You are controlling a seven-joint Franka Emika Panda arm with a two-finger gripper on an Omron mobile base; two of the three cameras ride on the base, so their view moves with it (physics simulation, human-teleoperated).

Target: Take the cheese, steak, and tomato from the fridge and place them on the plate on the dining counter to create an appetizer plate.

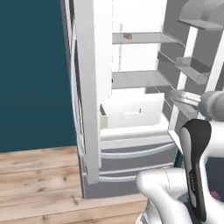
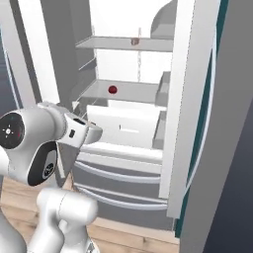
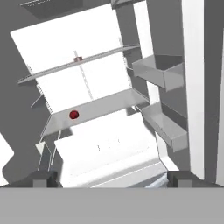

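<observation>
Facing the open fridge [image 2: 173, 113], arm aimed straight into the cavity so the hand camera can line up a pick. Going left to right in the hand view: tomato [image 3: 74, 114] sits on the middle shelf [image 3: 109, 105] toward its left end, steak [image 3: 78, 59] above it on the upper shelf [image 3: 87, 61], then door bins [image 3: 164, 72] on the right. Claw [image 3: 111, 179] has its tips spread wide, holding nothing, well short of the shelves. Cheese I can't spot. Tomato looks like the easiest first grab, judging by open space around it.
</observation>
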